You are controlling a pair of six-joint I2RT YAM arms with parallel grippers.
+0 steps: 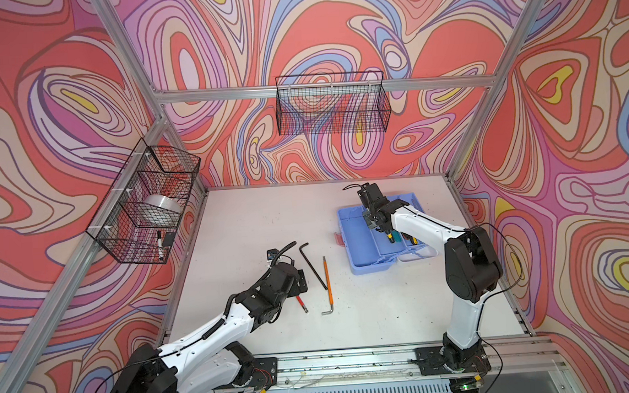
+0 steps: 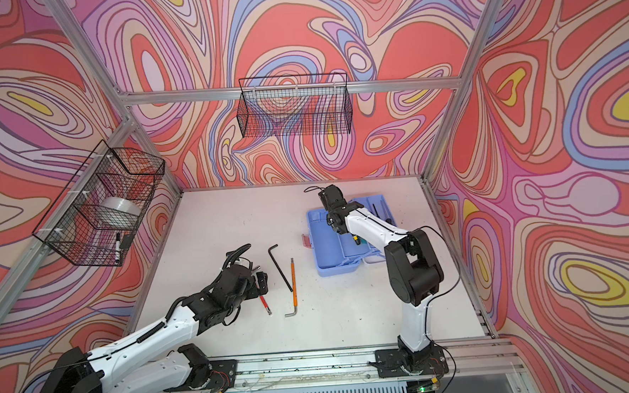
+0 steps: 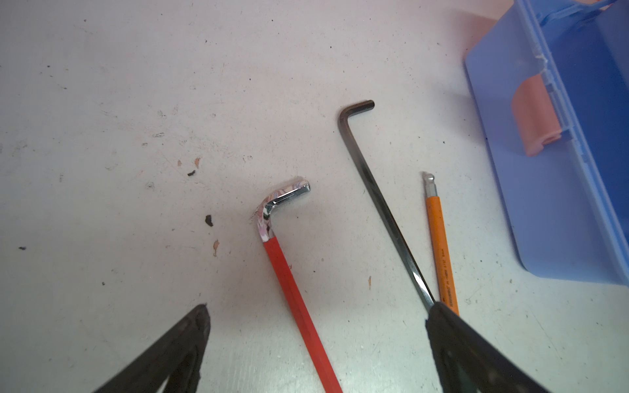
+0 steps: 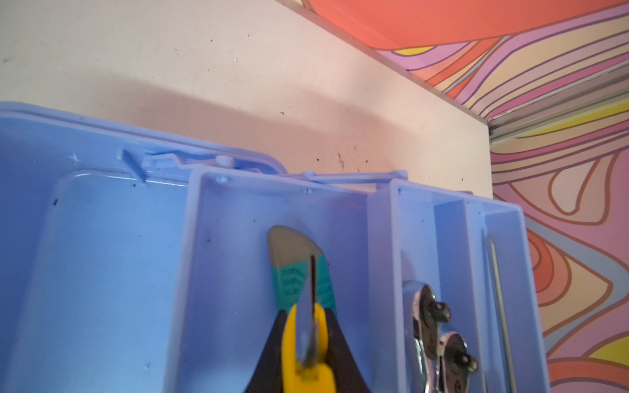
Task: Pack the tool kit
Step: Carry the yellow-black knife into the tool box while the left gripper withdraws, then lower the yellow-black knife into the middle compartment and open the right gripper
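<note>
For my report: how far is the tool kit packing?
Done: teal utility knife and ratchets lie in the tool kit. In hand: right end effector grips a yellow-handled tool above it. Remaining: red hex key, black hex key, orange hex key on the table.

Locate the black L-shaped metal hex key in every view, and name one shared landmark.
In a top view: black L-shaped metal hex key on the white table, just left of the orange-sleeved hex key.
In a top view: same spot, mid-table.
Left wrist: between the red-sleeved hex key and the orange one.
Right wrist: not in it.
Shared landmark: light blue plastic toolbox, in all four views.
</note>
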